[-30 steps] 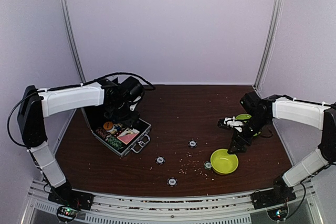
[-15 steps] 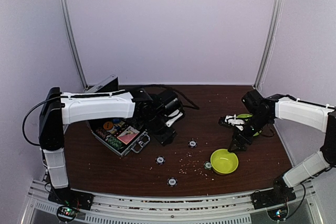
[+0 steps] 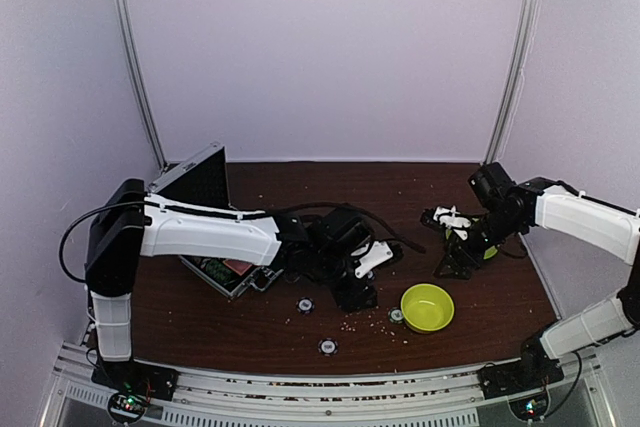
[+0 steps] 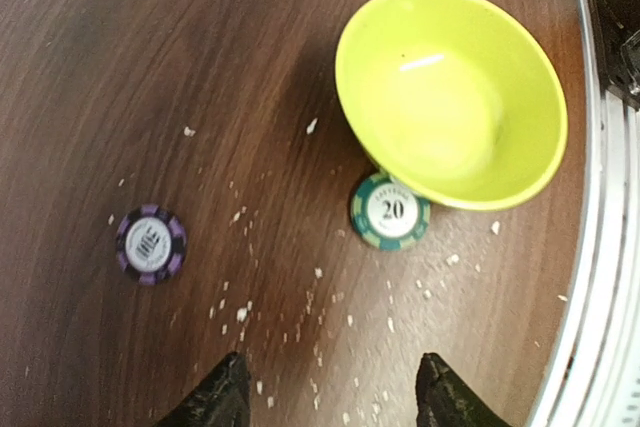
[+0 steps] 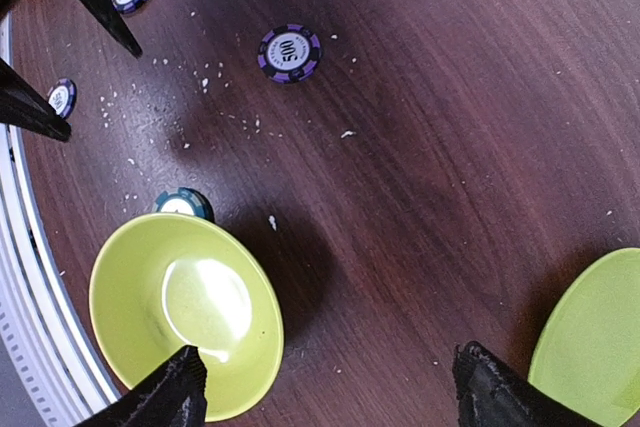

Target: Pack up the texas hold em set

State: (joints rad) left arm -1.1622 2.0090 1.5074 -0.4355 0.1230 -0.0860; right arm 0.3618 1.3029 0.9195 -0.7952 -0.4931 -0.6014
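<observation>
Spread and empty, the left end effector [image 4: 335,399] hangs over loose poker chips on the counter [image 4: 120,67]. The purple chip [image 4: 150,244] lies flat in the open. The green 20 chip [image 4: 390,211] touches the lime-green bowl [image 4: 450,97], partly under its rim. Also spread wide and empty, the right end effector [image 5: 330,392] hangs above the bowl and the lime-green plate [image 5: 595,337]. The aluminium case [image 3: 200,179] stands open, well to the left. Chips are likely light, stiff, thin and slick, so pinch across the rim with fingertips down at the counter. Purple looks the easier take; green probably needs sliding clear first.
</observation>
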